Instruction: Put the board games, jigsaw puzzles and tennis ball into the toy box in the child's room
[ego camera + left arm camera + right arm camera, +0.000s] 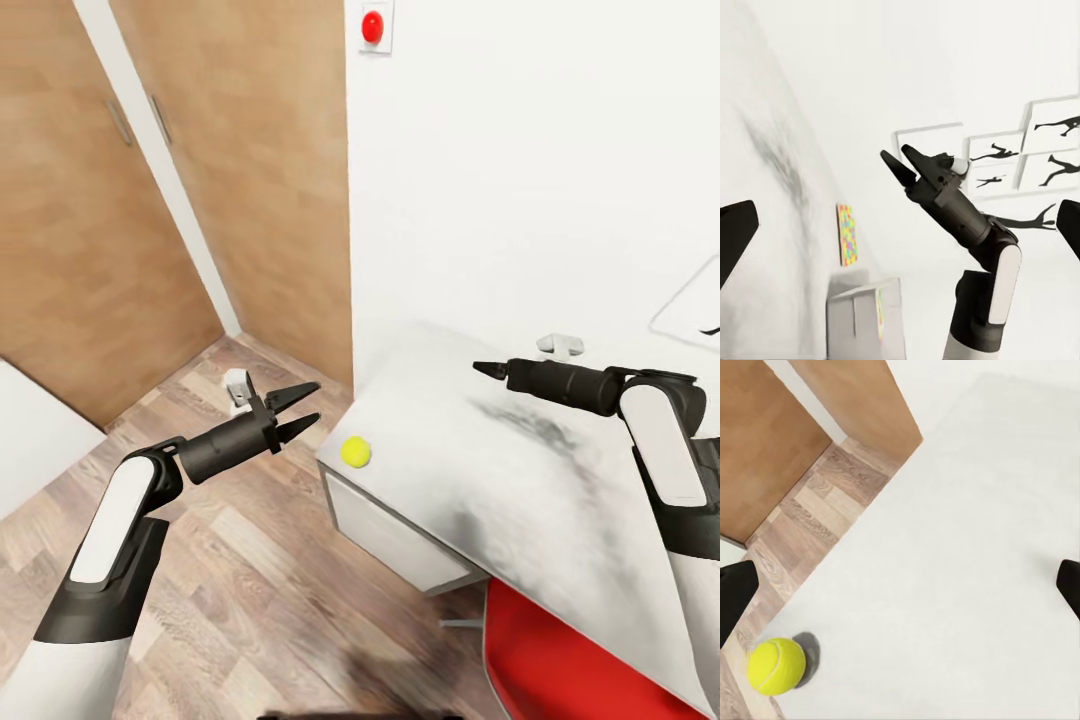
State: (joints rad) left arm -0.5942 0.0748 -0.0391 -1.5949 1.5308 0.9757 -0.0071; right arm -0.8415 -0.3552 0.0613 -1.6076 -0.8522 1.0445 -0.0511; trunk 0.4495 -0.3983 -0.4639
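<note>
The yellow-green tennis ball [355, 452] rests on the near left corner of the pale grey table [520, 480]; the right wrist view also shows the tennis ball [775, 665] beside the table edge. My left gripper [316, 401] hangs open over the floor, just left of that corner and apart from the ball. Further right, my right gripper [478, 368] hovers above the tabletop, open and empty, pointing toward the ball. In the left wrist view, a jigsaw puzzle [847, 235] lies flat on the table beyond the right gripper [893, 151], near a pale grey box [862, 315].
Wooden doors [100, 200] stand at the left over wood-plank floor [250, 560]. A red chair seat [570, 650] sits under the table's near edge. A white wall with a red button [372, 27] backs the table. Figure silhouette pictures [1050, 161] hang on a far wall.
</note>
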